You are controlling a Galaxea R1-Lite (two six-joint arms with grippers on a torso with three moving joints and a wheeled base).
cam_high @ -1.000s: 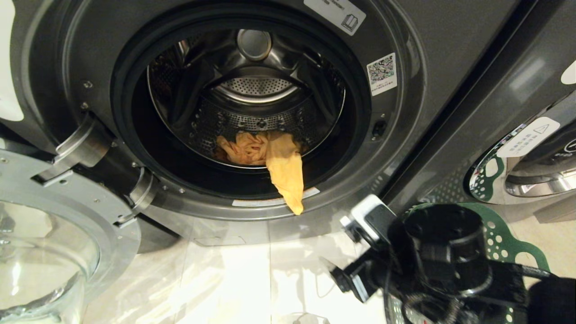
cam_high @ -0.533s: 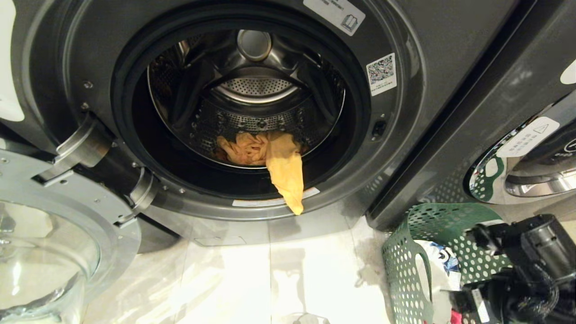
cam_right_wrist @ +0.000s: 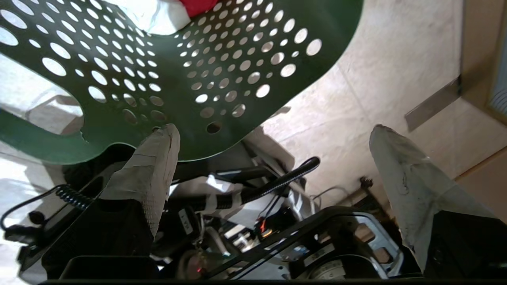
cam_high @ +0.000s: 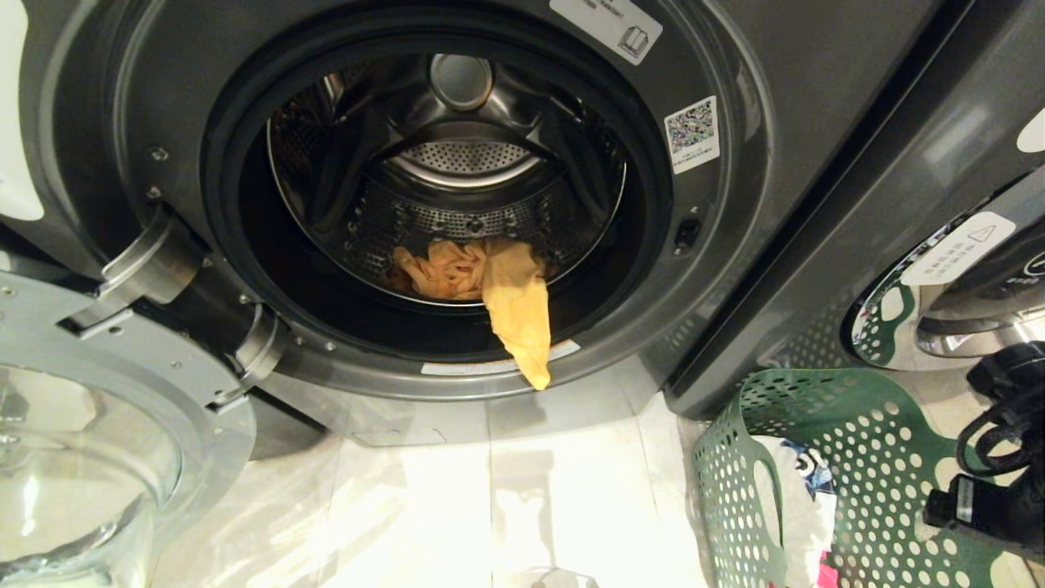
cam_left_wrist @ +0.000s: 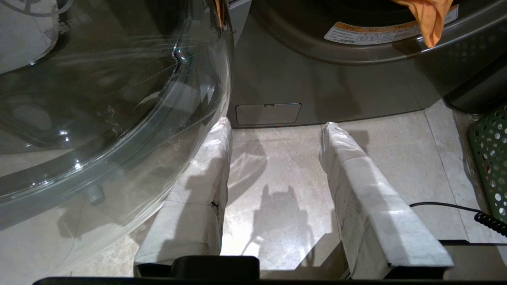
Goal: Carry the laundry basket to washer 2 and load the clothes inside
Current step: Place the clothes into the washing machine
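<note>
You face washer 2, its dark grey front a smooth, semi-glossy painted metal. Its drum is bright perforated steel. The open door is clear glossy glass in a brushed metal ring. The mustard garment is soft matt cloth. The laundry basket is matt green perforated plastic. The floor is polished pale tile, perhaps stone. Your gripper fingers wear what looks like rough white tape.

One garment hangs out of the washer drum over the door lip. Laundry basket sits on the floor to the washer's right, with more clothes inside.
</note>
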